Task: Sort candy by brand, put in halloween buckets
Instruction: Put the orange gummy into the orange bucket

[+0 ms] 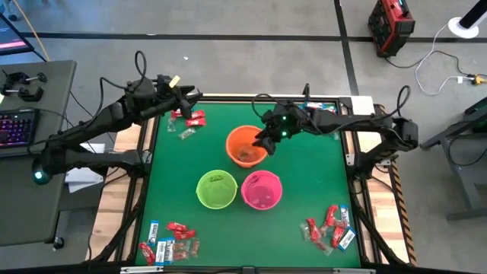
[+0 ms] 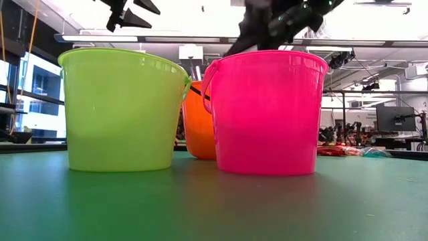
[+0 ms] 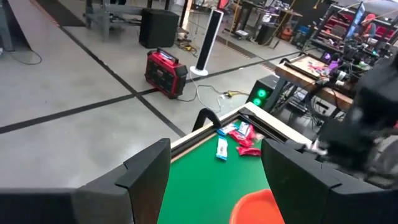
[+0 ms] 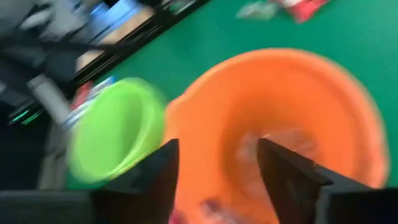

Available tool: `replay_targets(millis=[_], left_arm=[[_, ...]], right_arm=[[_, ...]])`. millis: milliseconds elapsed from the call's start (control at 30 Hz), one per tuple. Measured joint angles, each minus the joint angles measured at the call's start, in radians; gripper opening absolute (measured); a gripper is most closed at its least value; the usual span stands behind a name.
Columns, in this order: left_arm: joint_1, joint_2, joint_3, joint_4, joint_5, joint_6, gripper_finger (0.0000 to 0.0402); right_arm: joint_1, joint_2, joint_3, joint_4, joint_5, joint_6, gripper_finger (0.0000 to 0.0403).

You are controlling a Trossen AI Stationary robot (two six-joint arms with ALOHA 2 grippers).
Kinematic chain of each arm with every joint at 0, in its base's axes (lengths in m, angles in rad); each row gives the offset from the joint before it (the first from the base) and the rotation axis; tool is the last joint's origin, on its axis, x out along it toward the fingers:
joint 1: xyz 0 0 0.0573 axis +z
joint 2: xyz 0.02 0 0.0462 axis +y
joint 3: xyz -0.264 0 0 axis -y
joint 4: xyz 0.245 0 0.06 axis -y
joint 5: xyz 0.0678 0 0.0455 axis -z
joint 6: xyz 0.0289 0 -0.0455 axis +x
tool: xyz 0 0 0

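Three buckets stand mid-table: orange (image 1: 246, 146), lime green (image 1: 217, 189) and hot pink (image 1: 262, 189). My right gripper (image 1: 265, 143) hangs open and empty over the orange bucket's far right rim; in its wrist view (image 4: 217, 149) the orange bucket (image 4: 280, 124) fills the picture, with some pale wrapped candy (image 4: 273, 143) lying inside. My left gripper (image 1: 193, 97) is open and empty in the air above the far left corner, over a small pile of red and clear candy (image 1: 189, 119) that lies on the mat. Its wrist view (image 3: 214, 155) shows nothing between the fingers.
More candy piles lie at the near left (image 1: 169, 245), near right (image 1: 331, 227) and far right corner (image 1: 316, 106), the last also in the left wrist view (image 3: 239, 140). In the low view the green (image 2: 124, 110) and pink (image 2: 267, 110) buckets stand in front of the orange one (image 2: 199, 130).
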Motion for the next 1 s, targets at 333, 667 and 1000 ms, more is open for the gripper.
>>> replay_targets(millis=[333, 667, 1000], left_arm=[[0.006, 0.000, 0.000, -0.008, -0.005, -0.047, 0.0241], [0.009, 0.000, 0.000, -0.010, 0.000, -0.052, 0.0241], [0.009, 0.000, 0.000, -0.010, 0.000, -0.053, 0.0241]], right_arm=[[0.111, -0.145, 0.183, -1.033, -0.046, 0.092, 0.0248], [0.537, -0.349, -0.315, -0.744, -0.292, 0.920, 0.0248], [0.871, -0.362, -0.534, -0.432, -0.335, 1.344, 0.0248]])
